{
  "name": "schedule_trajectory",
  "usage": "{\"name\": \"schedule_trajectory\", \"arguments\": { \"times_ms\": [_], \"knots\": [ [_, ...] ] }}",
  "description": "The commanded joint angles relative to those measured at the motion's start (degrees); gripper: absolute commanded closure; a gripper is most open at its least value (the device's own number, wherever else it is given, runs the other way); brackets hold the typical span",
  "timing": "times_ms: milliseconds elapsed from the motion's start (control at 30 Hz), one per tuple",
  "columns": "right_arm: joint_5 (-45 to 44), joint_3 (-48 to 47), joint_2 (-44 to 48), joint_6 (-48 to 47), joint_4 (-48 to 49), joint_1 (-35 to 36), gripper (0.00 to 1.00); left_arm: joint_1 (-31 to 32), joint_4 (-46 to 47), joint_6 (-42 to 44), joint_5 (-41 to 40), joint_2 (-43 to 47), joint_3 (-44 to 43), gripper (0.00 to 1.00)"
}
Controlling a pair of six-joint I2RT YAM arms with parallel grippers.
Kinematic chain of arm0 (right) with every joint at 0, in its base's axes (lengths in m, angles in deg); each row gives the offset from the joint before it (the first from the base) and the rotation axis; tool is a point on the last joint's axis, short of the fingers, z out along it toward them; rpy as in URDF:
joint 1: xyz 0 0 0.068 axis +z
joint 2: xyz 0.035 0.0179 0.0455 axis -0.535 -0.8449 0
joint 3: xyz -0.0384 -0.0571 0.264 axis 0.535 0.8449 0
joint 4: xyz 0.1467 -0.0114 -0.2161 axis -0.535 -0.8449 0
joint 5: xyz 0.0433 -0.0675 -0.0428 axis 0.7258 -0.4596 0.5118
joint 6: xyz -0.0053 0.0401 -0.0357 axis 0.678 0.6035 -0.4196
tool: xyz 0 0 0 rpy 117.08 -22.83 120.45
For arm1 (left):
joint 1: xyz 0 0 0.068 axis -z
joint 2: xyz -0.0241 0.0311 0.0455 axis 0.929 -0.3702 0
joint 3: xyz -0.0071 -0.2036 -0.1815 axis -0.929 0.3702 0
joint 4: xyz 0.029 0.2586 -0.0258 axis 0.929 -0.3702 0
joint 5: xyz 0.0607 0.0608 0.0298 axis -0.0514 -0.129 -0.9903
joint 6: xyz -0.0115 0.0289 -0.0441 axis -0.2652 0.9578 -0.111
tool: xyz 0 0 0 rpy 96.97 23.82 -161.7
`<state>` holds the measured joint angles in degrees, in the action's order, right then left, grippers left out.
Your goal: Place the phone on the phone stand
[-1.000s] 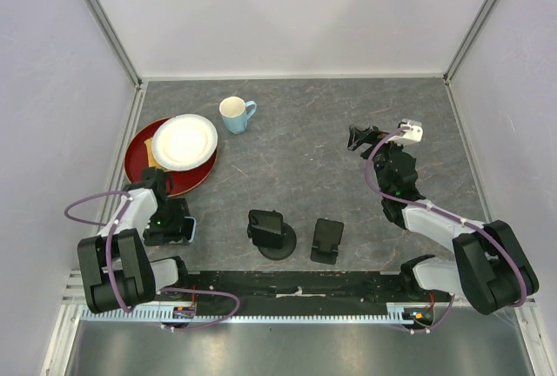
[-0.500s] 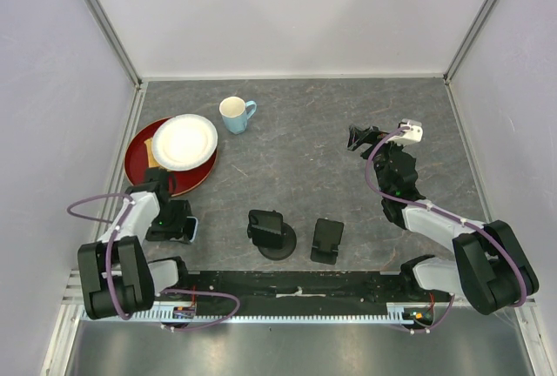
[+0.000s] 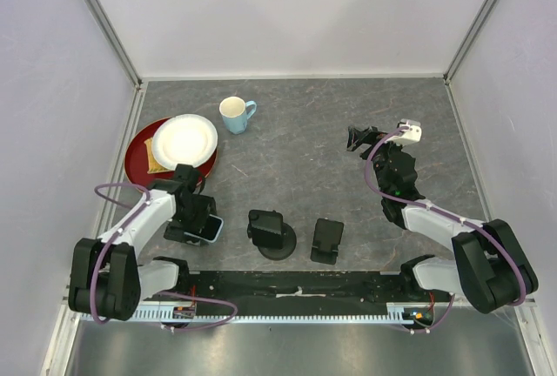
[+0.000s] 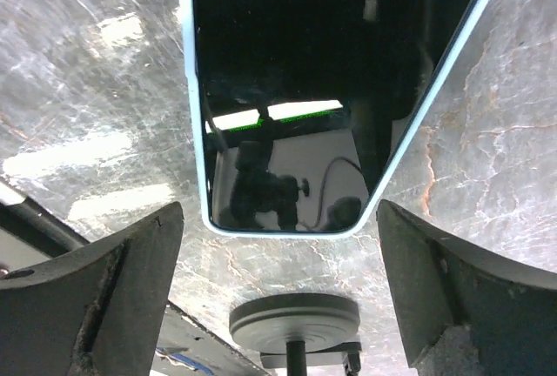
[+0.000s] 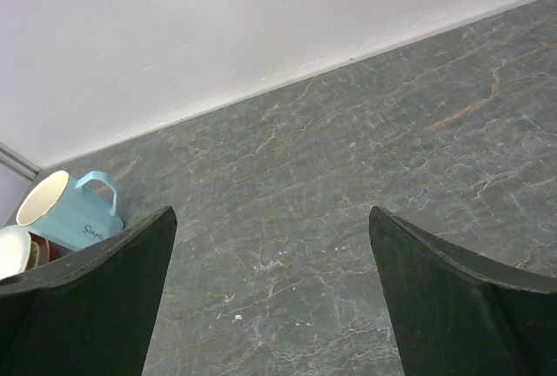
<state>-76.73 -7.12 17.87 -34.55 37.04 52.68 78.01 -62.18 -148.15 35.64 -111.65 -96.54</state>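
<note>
The phone (image 3: 212, 229) is a dark-screened slab with a pale blue rim, lying flat on the grey table left of the phone stand (image 3: 271, 233), a black stand on a round base. My left gripper (image 3: 198, 219) hovers right over the phone. In the left wrist view the phone (image 4: 331, 45) fills the upper middle, its near end between the open left gripper (image 4: 278, 211) without touching either finger, and the stand's round base (image 4: 294, 324) shows below. My right gripper (image 3: 361, 137) stands open and empty at the far right, over bare table in its own view (image 5: 274, 306).
A second black stand (image 3: 327, 241) sits right of the first. A red tray (image 3: 139, 154) with a white plate (image 3: 184, 141) lies at the back left, a blue mug (image 3: 235, 115) to the right of it. The mug (image 5: 70, 211) also shows in the right wrist view.
My left arm has swung right toward the phone stand, and the phone has shifted right with it. The right arm has not moved.
</note>
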Motion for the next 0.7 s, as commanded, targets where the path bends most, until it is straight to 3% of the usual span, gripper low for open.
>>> {"name": "schedule_trajectory", "arguments": {
  "times_ms": [0, 200, 667],
  "knots": [
    [1.0, -0.4, 0.1, 0.1, 3.2, -0.1, 0.02, -3.7, -4.8, -0.8, -3.8, 1.7, -4.1, 0.02],
    [0.7, 0.2, 0.8, 0.0, 3.7, -0.1, 0.02, -11.6, -2.3, 7.0, -2.9, -2.8, -5.2, 0.00],
    [0.5, 0.4, 0.9, -0.1, 4.5, -0.2, 0.02, -14.4, -0.5, 10.4, -4.1, -11.4, -7.4, 0.00]
  ]
}}
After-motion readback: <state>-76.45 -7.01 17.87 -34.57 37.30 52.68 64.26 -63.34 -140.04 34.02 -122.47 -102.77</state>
